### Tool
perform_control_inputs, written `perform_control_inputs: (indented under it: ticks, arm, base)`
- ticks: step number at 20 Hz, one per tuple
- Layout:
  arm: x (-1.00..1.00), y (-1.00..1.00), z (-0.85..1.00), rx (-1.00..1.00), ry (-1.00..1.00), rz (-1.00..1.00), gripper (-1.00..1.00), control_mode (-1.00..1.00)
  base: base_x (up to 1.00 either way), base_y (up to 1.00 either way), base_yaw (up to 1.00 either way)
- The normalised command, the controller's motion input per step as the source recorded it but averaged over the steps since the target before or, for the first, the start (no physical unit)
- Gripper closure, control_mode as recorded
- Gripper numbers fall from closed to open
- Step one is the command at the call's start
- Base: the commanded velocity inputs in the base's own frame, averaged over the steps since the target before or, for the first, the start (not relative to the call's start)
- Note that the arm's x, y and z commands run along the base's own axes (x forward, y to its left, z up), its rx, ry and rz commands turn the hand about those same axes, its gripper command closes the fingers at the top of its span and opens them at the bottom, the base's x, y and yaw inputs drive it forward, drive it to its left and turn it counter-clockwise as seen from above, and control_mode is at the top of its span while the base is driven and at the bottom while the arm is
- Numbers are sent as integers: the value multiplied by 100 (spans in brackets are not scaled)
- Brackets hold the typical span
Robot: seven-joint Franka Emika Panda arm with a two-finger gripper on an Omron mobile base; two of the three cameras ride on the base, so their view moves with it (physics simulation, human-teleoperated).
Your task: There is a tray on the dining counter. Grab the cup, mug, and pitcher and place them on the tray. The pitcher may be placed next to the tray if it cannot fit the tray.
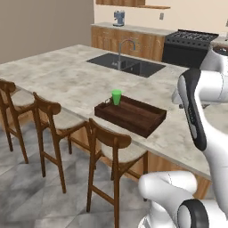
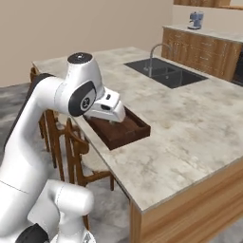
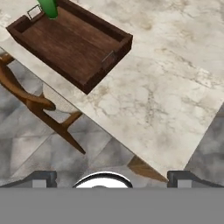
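Note:
The dark brown wooden tray [image 1: 139, 119] lies on the beige marbled dining counter [image 1: 58, 80] near its front edge. The green cup [image 1: 116, 96] stands upright inside the tray at its far left corner. From the hand view, the tray [image 3: 70, 43] and the cup [image 3: 48, 8] sit at the upper left. My gripper [image 3: 111, 178] hangs open above the counter's edge, to the right of the tray, with nothing between its fingers. My white hand [image 2: 108, 108] hovers well clear of the tray [image 2: 124, 134]. The mug and the pitcher are out of view.
Three wooden stools [image 1: 111, 142] line the counter's front, one directly below the tray [image 3: 30, 96]. A black sink [image 1: 127, 64] with a faucet [image 1: 122, 46] is set into the counter behind. A stove [image 1: 191, 44] and a coffee machine [image 1: 119, 18] stand along the back wall.

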Motion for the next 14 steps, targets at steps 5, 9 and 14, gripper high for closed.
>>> perform_control_inputs:
  ticks: [5,9,14]
  arm:
    - [0,0,0,0,0,0,-100,100]
    - [0,0,0,0,0,0,-100,100]
    - [0,0,0,0,0,0,-100,100]
  base:
    - [-94,-99,-31]
    - [-62,-100,-57]
    - [-19,-100,-75]
